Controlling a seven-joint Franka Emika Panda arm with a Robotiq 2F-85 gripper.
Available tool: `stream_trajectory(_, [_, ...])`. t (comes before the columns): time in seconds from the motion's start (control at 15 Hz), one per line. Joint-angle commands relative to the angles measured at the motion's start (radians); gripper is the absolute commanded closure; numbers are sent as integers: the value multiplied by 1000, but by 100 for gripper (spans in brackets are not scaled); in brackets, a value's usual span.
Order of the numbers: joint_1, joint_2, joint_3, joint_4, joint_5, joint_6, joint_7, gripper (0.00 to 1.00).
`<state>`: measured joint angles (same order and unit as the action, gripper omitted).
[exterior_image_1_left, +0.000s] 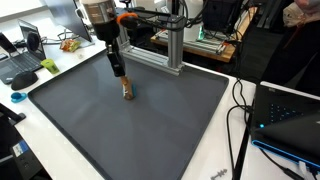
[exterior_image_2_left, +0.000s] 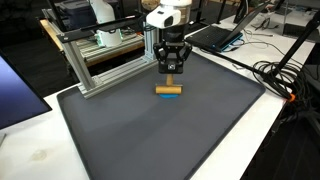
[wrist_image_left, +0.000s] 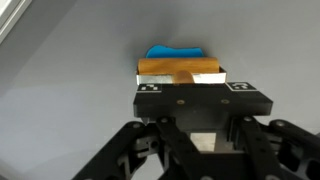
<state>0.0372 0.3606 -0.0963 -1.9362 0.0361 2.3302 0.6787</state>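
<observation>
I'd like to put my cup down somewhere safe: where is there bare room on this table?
The dark mat is bare all round the hand, out to the white table edge. It is crowded where the hand clasps the wooden block, along the metal frame, and by the cables.

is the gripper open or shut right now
Shut: the gripper is closed on the wooden block, which sits right at its fingertips in the wrist view.
</observation>
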Motion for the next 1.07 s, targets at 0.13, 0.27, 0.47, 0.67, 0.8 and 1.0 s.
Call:
stream_trajectory(0.13, [14,54,-10,-13,-21,111,27,78])
stream_trajectory(0.27, [12,58,-7,-12,-16,110,18,78])
stream_trajectory(0.47, [9,62,-1,-6,-6,101,6,78])
stream_trajectory(0.67, [13,67,-5,-8,-17,110,12,78])
stream_trajectory(0.8, [13,68,-5,-9,-19,120,8,78])
stream_trajectory(1.0, [11,74,-6,-7,-23,127,7,78])
